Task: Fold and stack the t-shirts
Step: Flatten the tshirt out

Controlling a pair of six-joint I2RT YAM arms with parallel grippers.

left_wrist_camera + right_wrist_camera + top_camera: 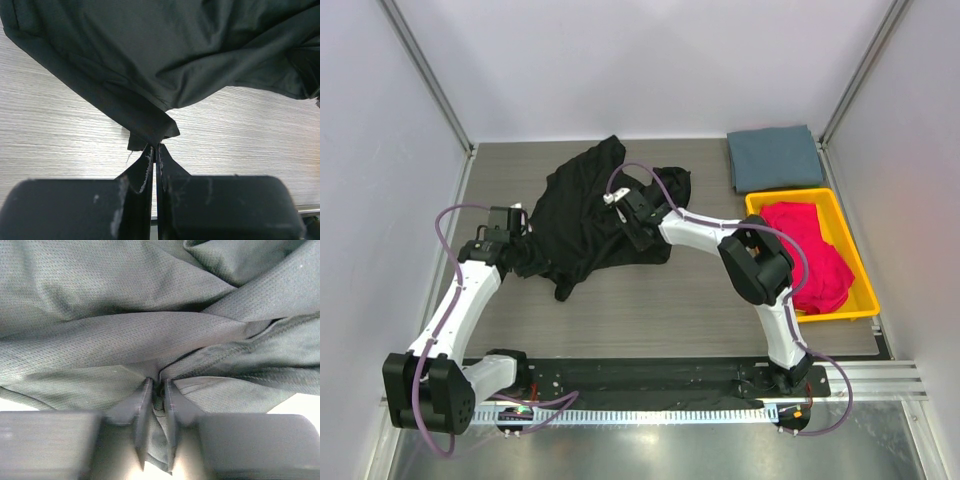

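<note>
While both arms grip the one garment, we read this as the spreading step, ahead of any fold. Our left end effector [154, 146] is closed tight on a hem corner of the black cloth t-shirt [175, 50], its fingertips meeting with only the cloth edge pinched between them. Our right end effector [157, 385] is nipped on a gathered ridge of the same fine-mesh fabric, a tuck caught between narrowly parted fingers.

Outward from there, the garment lies crumpled on the pale wood-grain worktop [650, 310], mid-surface toward 12 o'clock in the overhead view. The left grip is at its 9 o'clock edge and the right grip near its centre. At 1 o'clock a slate grey-blue t-shirt [775, 158] lies folded flat in the far corner. At 3 o'clock a yellow plastic tray [788, 196] holds bunched magenta-red t-shirts [805, 250].

By our judgement one shirt is folded and the rest wait. The next move calls for drawing the two grips apart and lifting enough for the bunched cloth to fall open, so it can be laid flat. The right hold sits mid-body rather than on a corner, so a regrasp may be needed. A hard pull could slip the thin hem from the left fingers.

We can read no brand or writing. Neither wrist view shows a neck label, and a pale fleck beside the right end effector overhead is too small to tell.
</note>
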